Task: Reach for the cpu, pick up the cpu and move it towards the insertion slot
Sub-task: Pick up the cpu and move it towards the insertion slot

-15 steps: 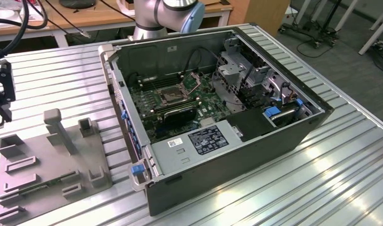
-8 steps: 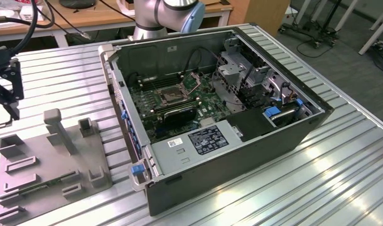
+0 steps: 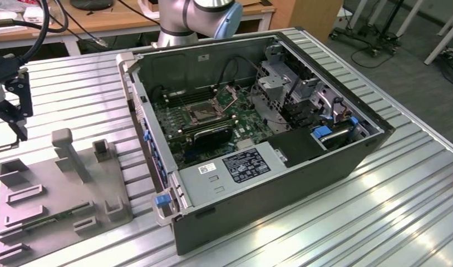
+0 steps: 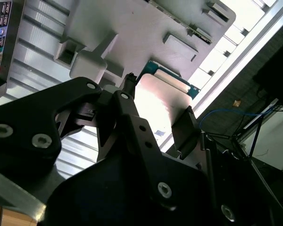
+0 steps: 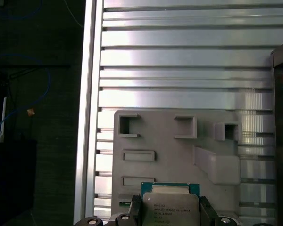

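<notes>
The cpu [image 5: 170, 207] is a flat square chip with a silvery face and a thin green rim. My gripper [image 5: 170, 213] is shut on it, with one black finger [image 5: 135, 210] on each of two opposite edges. In the second wrist view the cpu [image 4: 161, 96] hangs between the fingers [image 4: 185, 128], lifted above the grey fixture block [image 4: 132, 28]. In the exterior view my gripper [image 3: 15, 114] is at the far left, above the table and well away from the insertion slot [image 3: 202, 110], a square metal-framed socket on the board inside the open computer case [image 3: 360, 150].
The grey fixture block [image 3: 55, 189] with upright posts and recesses lies on the ribbed metal table [image 3: 375, 211] at the exterior view's left. The case's raised side wall [image 3: 141, 111] stands between the block and the board. The table edge [image 5: 88, 117] runs close by.
</notes>
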Available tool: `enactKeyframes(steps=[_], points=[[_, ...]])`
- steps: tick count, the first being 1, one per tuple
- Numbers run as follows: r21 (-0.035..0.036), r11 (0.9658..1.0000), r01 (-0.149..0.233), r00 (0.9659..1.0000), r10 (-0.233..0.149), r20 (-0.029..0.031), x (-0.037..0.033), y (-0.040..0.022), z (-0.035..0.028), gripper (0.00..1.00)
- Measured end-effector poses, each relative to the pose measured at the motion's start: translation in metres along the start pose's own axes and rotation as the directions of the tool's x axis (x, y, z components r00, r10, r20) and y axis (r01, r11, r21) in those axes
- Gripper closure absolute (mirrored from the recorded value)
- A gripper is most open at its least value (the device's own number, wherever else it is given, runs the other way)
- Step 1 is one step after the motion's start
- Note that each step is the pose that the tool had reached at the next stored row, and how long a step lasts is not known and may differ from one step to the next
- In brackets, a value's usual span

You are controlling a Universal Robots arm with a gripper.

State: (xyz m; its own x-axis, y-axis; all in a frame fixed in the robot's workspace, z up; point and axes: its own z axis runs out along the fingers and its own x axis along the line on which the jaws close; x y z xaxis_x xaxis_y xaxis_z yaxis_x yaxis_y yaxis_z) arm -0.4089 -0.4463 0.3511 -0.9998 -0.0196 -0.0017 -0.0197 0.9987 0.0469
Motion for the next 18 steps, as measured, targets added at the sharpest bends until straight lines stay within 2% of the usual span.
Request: enactKeyframes(steps=[10, 13, 18], points=[[0.0001, 1.0, 0.0, 1.0, 0.0, -0.0001, -0.0003, 0.0002, -0.0009, 0.45], [0.0093, 1.0, 0.0, 1.0, 0.0, -0.0001, -0.0003, 0.0001, -0.001, 0.45], [0.0101, 0.9999, 0.0, 1.0, 0.0, -0.0002, -0.0004, 0.0002, -0.001, 0.45]])
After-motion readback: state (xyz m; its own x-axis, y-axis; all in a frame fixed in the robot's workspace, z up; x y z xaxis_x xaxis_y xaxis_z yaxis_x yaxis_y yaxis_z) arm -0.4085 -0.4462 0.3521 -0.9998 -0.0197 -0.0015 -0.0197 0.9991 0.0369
